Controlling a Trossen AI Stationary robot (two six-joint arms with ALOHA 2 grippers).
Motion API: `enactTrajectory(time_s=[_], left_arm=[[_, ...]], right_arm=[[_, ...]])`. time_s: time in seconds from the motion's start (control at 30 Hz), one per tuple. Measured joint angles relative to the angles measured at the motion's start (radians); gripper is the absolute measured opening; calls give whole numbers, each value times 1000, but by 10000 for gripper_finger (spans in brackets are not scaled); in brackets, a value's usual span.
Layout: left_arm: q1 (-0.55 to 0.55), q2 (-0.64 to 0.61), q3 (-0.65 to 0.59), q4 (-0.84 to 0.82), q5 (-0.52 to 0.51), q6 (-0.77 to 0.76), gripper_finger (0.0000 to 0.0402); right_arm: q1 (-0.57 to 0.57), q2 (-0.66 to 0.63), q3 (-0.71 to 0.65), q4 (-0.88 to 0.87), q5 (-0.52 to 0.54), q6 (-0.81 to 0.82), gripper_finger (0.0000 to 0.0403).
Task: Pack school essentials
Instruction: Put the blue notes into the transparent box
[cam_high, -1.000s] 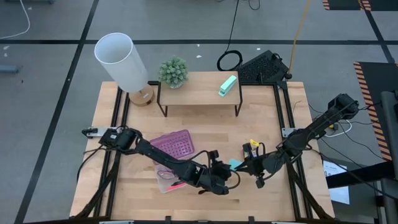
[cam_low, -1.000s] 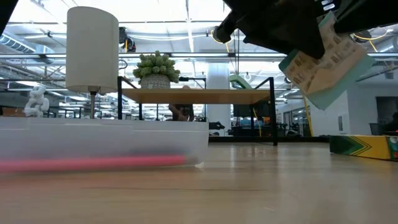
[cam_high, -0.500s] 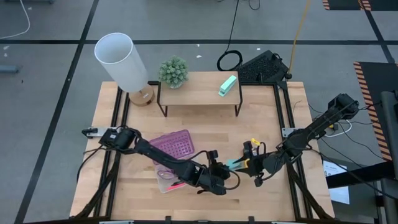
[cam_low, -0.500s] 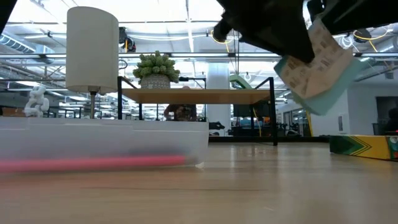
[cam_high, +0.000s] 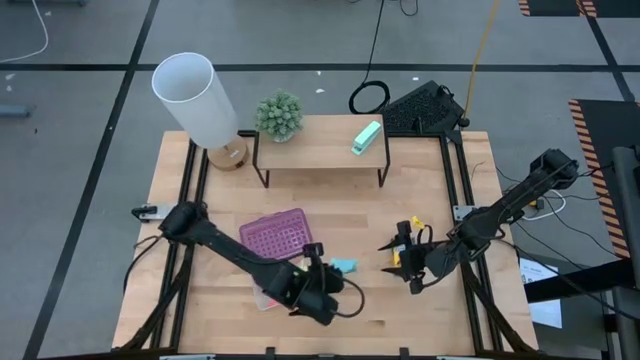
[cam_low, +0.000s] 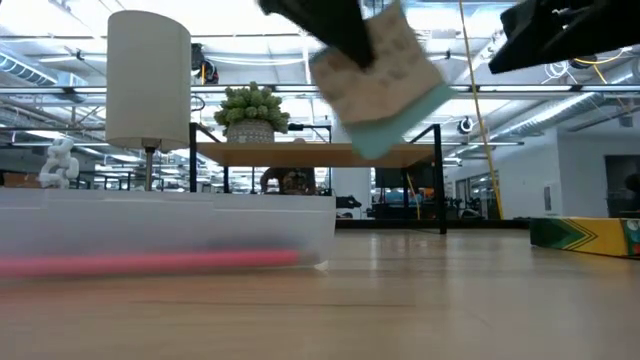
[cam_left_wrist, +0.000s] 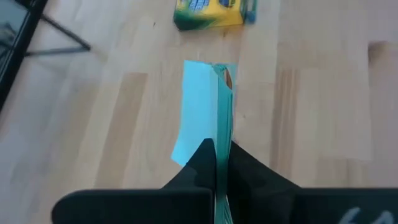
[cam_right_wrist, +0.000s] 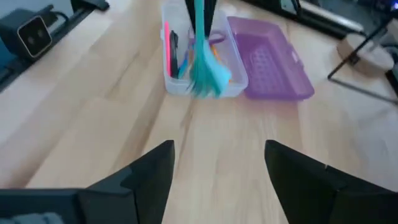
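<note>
The left end effector (cam_high: 332, 272) is clamped on the blue sticky-note pad (cam_high: 343, 266), gripping it edge-on between both fingers (cam_left_wrist: 239, 171). The pad is held clear of the surface (cam_high: 430, 200), just beside the clear case (cam_right_wrist: 202, 65) at the case's 3 o'clock side in the high view. The case holds a pink pencil (cam_right_wrist: 166, 46) and other small items; its purple lid (cam_high: 276, 235) lies open at the case's 12 o'clock side.

The right end effector (cam_high: 395, 254) sits at the pad's 3 o'clock, apart from it, with its fingers (cam_right_wrist: 146, 174) spread wide and nothing between them. The yellow-green crayon box (cam_left_wrist: 214, 14) lies flat on the surface beside the right end effector.

A mint-green block (cam_high: 366, 137) rests on the small shelf (cam_high: 320, 150) at the surface's 12 o'clock edge, next to a potted plant (cam_high: 279, 115). A white lamp (cam_high: 195, 95) stands at 11 o'clock.
</note>
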Motion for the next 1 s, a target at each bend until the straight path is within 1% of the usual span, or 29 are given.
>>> enactTrajectory(time_s=[0.07,0.23,0.33,0.47,0.6,0.77,1.0], left_arm=[[-12,-4,0,-43,-7,-46,10],[-57,-22,2,-217,-24,-191,20],[-80,-18,-2,-355,-15,-322,14],[-92,-17,-1,-491,4,-482,10],[-93,-12,-1,-526,15,-561,17],[-76,30,-2,-523,56,-580,15],[-68,76,-3,-530,59,-609,11]], right_arm=[[1,-15,0,-52,-1,34,239],[6,-28,0,-132,-1,96,233],[6,-29,0,-137,-2,101,233],[6,-29,0,-128,-1,101,233],[6,-29,0,-128,-1,101,233],[6,-29,0,-128,-1,101,233],[6,-29,0,-130,-1,86,233]])
